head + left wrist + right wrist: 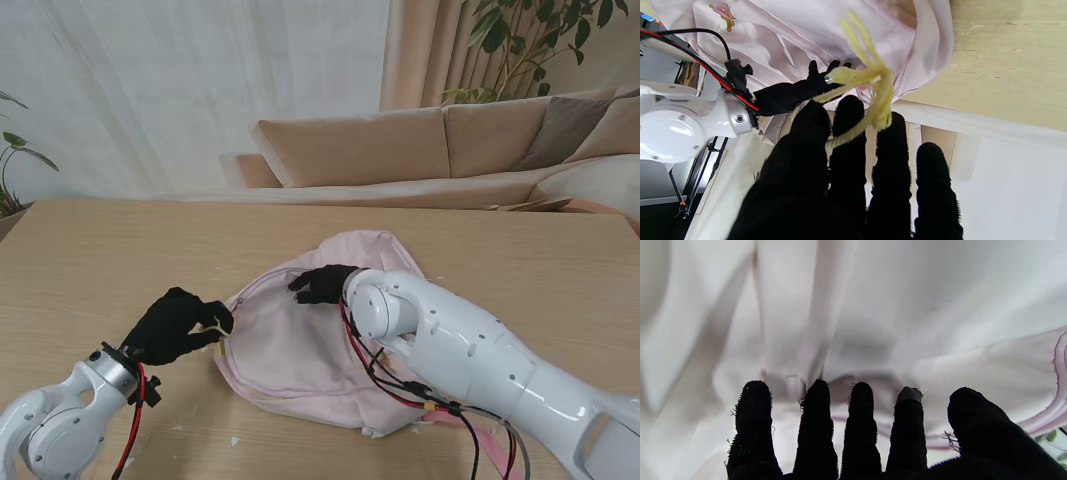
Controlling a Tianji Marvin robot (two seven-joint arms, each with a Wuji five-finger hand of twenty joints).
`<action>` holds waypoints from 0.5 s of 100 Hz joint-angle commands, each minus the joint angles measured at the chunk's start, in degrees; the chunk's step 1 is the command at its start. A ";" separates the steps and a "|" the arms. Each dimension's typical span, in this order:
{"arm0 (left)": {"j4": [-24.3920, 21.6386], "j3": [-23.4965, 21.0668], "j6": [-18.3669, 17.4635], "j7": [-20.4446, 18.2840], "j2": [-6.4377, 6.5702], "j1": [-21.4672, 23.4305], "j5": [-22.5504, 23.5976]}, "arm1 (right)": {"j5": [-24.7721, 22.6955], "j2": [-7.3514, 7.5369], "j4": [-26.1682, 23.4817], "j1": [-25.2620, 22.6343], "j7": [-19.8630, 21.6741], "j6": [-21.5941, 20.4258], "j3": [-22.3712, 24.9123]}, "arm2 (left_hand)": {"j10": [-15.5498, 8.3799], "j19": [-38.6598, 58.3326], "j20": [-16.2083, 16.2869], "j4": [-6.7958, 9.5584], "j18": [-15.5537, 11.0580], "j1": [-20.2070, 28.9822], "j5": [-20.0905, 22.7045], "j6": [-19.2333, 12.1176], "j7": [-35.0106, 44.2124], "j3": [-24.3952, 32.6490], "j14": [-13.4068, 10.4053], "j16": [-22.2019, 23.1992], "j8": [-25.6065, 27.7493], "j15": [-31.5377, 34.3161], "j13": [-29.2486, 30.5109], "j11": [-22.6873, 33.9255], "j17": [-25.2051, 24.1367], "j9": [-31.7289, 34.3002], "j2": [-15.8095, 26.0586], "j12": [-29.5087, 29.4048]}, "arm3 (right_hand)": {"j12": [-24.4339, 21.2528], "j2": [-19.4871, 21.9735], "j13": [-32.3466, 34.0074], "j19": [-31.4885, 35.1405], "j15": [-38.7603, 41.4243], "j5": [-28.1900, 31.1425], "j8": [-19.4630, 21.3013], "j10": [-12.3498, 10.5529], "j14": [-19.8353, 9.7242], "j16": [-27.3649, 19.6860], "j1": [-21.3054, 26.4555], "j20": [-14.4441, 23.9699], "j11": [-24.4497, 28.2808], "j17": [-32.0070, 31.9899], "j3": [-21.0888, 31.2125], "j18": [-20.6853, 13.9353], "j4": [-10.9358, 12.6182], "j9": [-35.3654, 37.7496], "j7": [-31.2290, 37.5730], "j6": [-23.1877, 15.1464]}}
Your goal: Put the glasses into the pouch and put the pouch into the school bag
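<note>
While your left robot hand (178,325) pinches the school bag's (300,350) yellow cord (870,96), your right robot hand (322,284) reaches spread-fingered over the bag; contents hidden.

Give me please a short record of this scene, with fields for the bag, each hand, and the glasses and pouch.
bag: pink school bag lying flat on the wooden table, mouth facing the robot's left
left hand: left hand at the bag's left edge, yellow yarn tassel draped across its fingers
right hand: right hand on the bag's opening, fingers spread, nothing held
glasses: not visible in any view
pouch: not visible in any view
background: beige sofa behind the table
</note>
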 commanded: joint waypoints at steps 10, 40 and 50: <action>0.41 0.52 0.94 0.19 -0.50 -1.22 0.77 | -3.30 1.44 -5.51 -5.04 -3.67 -2.25 3.37 | 0.36 0.61 0.84 1.90 0.53 2.99 2.74 -3.49 2.88 1.18 0.76 -0.60 1.05 -0.48 -0.70 -0.80 -0.63 1.00 4.23 -0.17 | 3.97 -3.46 4.45 5.43 4.41 4.31 3.13 1.64 5.61 4.35 3.42 4.48 5.96 2.99 0.81 -0.86 0.93 3.71 5.59 0.67; 0.30 0.63 1.09 0.46 -0.59 -1.37 0.35 | -6.72 -1.59 -5.21 -5.62 -14.59 -3.50 4.05 | 0.47 0.75 0.89 1.89 0.59 2.93 2.87 -3.51 2.89 1.38 0.75 -0.64 1.06 -0.48 -0.77 -0.90 -0.71 0.94 4.19 -0.05 | 12.26 -11.87 0.49 11.13 14.15 -1.99 5.02 4.44 4.28 9.99 3.56 12.38 18.78 3.99 7.76 -4.83 0.28 -5.87 5.95 0.39; -0.16 0.33 0.41 0.69 -0.67 -1.07 -0.01 | -6.42 -2.37 -3.50 -2.85 -14.30 -3.41 1.31 | 0.40 0.80 0.89 1.89 0.59 2.90 2.90 -3.54 2.91 1.48 0.74 -0.63 1.10 -0.42 -0.71 -0.91 -0.59 0.96 4.22 -0.04 | 12.86 -16.01 -4.58 10.27 13.72 -6.48 4.52 4.07 3.73 10.20 2.17 14.12 18.76 1.66 12.35 -6.18 -2.70 -12.48 2.08 -0.62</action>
